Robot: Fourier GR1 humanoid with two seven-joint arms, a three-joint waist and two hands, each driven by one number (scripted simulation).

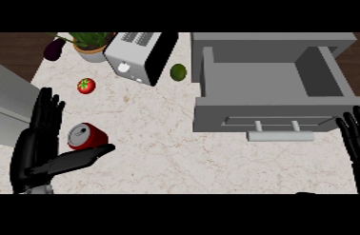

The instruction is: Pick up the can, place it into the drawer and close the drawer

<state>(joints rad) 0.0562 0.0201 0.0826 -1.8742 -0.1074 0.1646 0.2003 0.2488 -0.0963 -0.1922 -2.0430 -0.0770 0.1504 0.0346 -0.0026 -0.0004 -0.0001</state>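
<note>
A red can (85, 136) with a silver top stands upright on the counter at the lower left. My left hand (38, 146) is open right beside it, palm to the can's left, fingers pointing up and thumb stretched out under the can's near side. The grey drawer (271, 116) stands pulled open at the right, its inside bare, with a pale handle on its front. Only the straight fingers of my right hand (349, 134) show at the right edge, next to the drawer's front corner.
A tomato (85, 85) lies above the can. A toaster (139, 55), a green lime (178, 72), a potted plant (90, 44) and an aubergine (54, 48) sit along the back. A grey block (14, 103) borders the left edge.
</note>
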